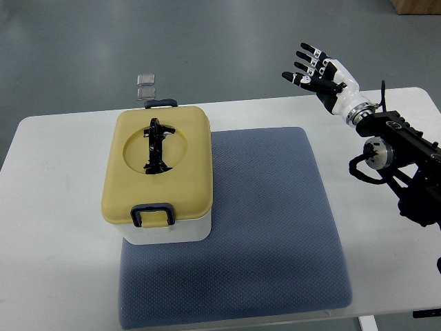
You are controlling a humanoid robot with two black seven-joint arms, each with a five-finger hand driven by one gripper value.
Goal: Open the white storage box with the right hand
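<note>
Mat: one blue-grey padded mat (275, 234) lies nearest the camera, covering the middle of the table and reaching its near edge.
Table: one white table (55, 207) with rounded corners; bare top shows to the left of the mat and along the far side.
Room: grey smooth floor (138, 34) beyond the table, with two small pale squares (145, 85) on it just past the far edge.
Box: one white storage box (158, 176) with a yellowish lid, shut, sitting on the mat's left part and overhanging onto the table; a dark handle lies folded flat in the lid's round recess.
Latches: two dark clasps, one on the near side (153, 214), one on the far side (161, 103).
Right hand: one, the right hand (318, 72), raised over the far right corner, fingers spread, holding nothing, well apart from the box.
</note>
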